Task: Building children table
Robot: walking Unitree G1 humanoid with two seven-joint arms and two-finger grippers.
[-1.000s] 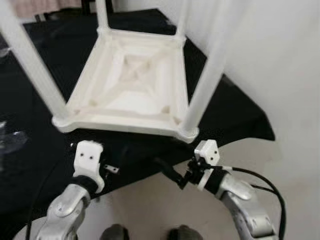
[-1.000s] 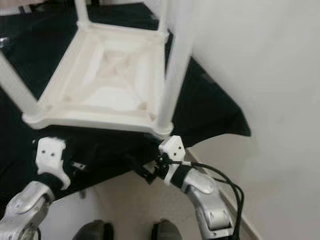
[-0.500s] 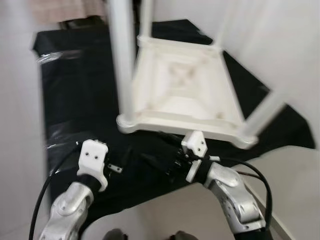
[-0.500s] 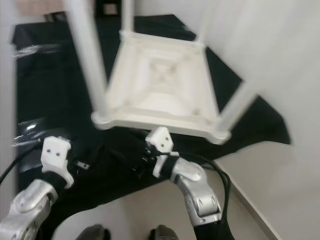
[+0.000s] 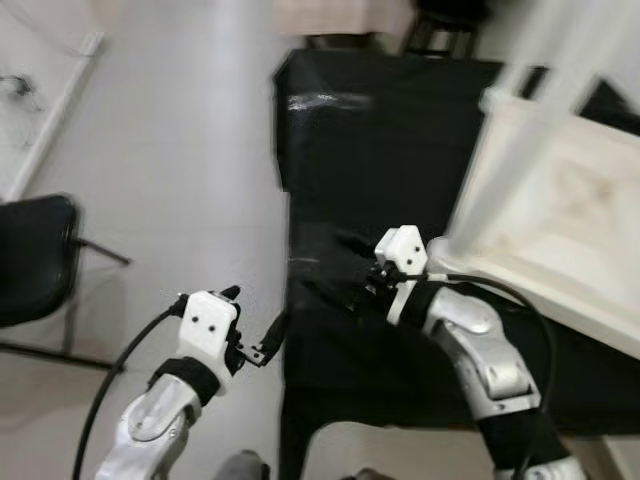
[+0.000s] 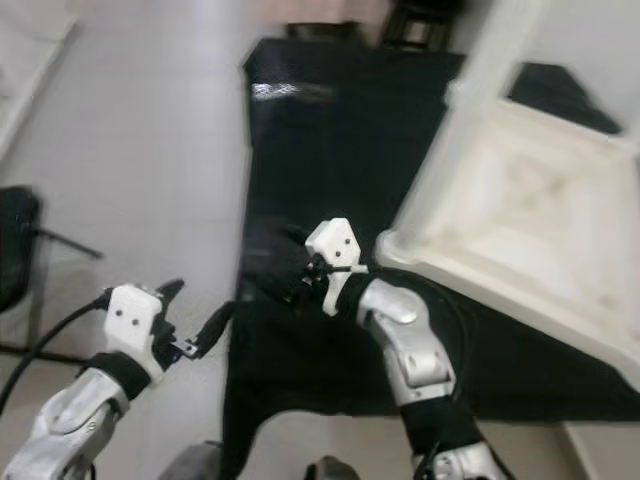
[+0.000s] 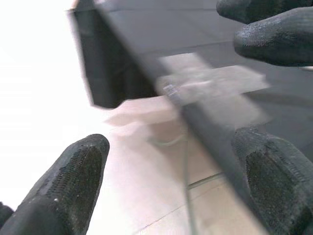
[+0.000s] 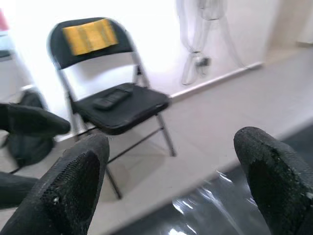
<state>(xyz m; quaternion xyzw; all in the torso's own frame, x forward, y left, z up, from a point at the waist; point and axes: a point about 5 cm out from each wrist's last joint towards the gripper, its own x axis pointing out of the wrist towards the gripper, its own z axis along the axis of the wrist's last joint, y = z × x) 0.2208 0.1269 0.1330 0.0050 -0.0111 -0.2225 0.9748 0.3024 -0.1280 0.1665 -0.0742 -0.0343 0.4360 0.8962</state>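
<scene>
Partly blurred table [image 5: 560, 215], frame-cropped.

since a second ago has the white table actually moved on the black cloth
Cannot tell. The head camera swung left, so the upturned white table slid to the picture's right, together with the black cloth under it.

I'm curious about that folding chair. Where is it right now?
The chair stands on the pale floor at the far left of the eye views, left of the black mat.
</scene>
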